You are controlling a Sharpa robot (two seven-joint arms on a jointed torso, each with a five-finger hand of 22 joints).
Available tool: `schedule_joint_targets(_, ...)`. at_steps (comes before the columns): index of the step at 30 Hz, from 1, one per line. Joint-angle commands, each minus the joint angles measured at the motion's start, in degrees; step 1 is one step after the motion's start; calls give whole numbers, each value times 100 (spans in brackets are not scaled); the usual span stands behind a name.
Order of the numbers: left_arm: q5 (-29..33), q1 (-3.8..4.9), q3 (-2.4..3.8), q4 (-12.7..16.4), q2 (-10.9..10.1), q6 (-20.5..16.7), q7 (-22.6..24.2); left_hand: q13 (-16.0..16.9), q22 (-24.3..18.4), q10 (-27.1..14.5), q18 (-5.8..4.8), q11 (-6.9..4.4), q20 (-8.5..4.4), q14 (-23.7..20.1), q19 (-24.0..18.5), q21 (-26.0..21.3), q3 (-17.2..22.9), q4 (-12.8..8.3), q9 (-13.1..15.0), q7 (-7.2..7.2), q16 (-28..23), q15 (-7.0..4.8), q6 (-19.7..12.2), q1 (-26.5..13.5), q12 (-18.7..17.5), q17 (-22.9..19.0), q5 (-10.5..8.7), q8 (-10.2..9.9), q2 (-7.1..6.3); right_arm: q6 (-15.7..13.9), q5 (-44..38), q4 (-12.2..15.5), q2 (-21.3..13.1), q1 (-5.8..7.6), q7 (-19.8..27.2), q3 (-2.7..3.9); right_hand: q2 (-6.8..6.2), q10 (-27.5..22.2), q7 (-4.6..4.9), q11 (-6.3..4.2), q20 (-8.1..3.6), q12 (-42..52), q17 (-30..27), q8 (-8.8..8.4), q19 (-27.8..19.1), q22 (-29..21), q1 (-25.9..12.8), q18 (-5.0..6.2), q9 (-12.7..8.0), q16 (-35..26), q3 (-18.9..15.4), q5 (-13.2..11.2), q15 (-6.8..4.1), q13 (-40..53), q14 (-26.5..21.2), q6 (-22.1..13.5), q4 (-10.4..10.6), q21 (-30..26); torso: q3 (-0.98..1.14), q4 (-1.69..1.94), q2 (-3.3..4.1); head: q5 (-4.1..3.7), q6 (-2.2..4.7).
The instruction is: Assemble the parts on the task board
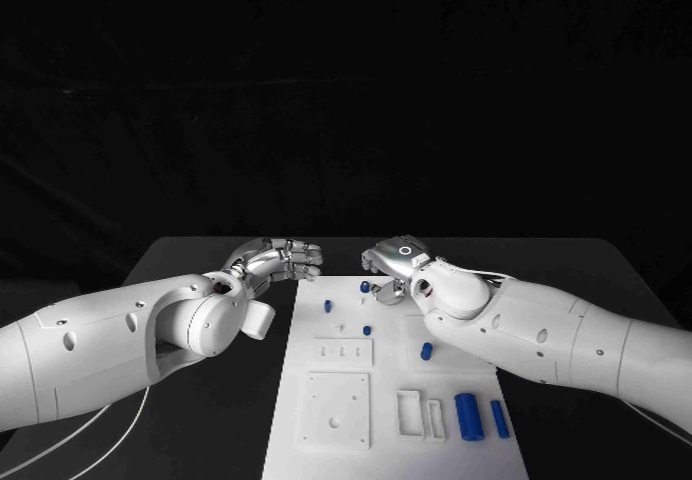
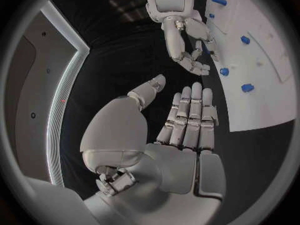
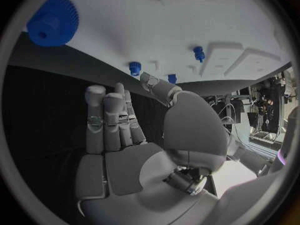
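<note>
Task board (image 1: 335,405): one white plate.
Blue parts: six counted in head view, including two cylinders (image 1: 467,414).
Left hand (image 1: 283,259): fingers straight, together, empty.
Right hand (image 1: 389,257): fingers extended, empty.

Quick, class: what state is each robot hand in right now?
Left hand: open, fingers straight, holding nothing.
Right hand: open, holding nothing.
</note>
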Motion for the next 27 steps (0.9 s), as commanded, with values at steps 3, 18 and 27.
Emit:
schedule_joint_targets(3,-7,12,6,-16,-14,-35,52,-6,128,-19,56,26,10,-8,-39,25,11,-11,7,62,-30,37,-43,-7,-28,-1,31,-35,-21,-278,1096,319,-350,124,463,170,-31,117,83,-40,-22,52,7,52,53,40,-46,399,18,42,-151,11,-55,23,30,3,-7,24,28,-61,-26,4,73)
schedule_joint_targets(18,29,6,-5,-227,30,11,83,-5,127,-18,57,24,10,-9,-39,27,14,-12,9,62,-31,36,-43,-7,-27,0,32,-36,-21,906,2787,192,-1100,268,857,328,55,24,-77,-406,-165,4276,344,-52,92,140,42,399,-32,387,-1040,127,-431,3611,-2,-105,-156,321,111,-279,-162,64,155)
schedule_joint_targets(27,29,2,-11,-250,6,43,96,-5,127,-19,57,23,10,-9,-40,28,15,-14,9,62,-31,36,-43,-5,-27,0,32,-37,-19,1225,2788,-316,-882,231,971,324,113,-719,6,-339,-338,6450,1085,-180,113,150,-95,399,-101,902,-1202,164,-339,5364,-133,-199,-224,1006,189,-321,-166,42,166)
